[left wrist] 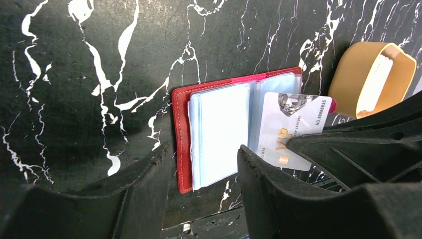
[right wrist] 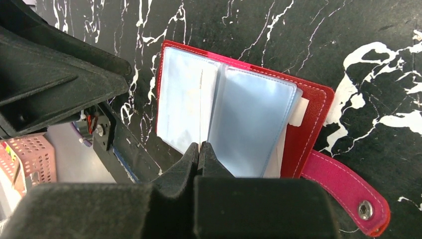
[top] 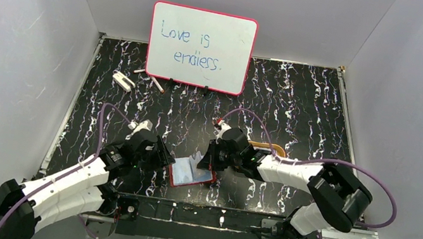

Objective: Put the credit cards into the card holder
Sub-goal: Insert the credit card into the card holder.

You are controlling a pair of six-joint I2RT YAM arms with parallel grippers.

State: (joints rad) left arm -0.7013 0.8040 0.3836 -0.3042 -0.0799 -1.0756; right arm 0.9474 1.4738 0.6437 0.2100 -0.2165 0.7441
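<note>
Card holder point(top: 192, 173) lies open and flat on the black, white-veined table point(top: 300, 108), near its front edge and between the two arms. Its red cover faces down, its pale blue plastic sleeves face up, and its pink snap tab point(right wrist: 348, 191) sticks out to one side. The right jaws are clenched tight, fingertip against fingertip, grasping a credit card point(left wrist: 293, 127). In the right wrist view this card shows only as a thin upright edge between the fingers point(right wrist: 189, 164), standing over the seam where the two leaves of sleeves meet. In the left wrist view it is a whitish card printed "VIP", tilted and overlapping the right leaf; whether its edge is inside a sleeve cannot be told. The left jaws are released and stand apart, grasping nothing. Their two fingers point(left wrist: 139, 194) straddle the left leaf of the holder at its near edge, and whether they touch it cannot be told. An orange-rimmed tray point(left wrist: 348, 74) sits just beyond the holder on the right arm's side. A pink-framed whiteboard point(top: 201, 47) reading "Love is endless." stands at the back of the table.
</note>
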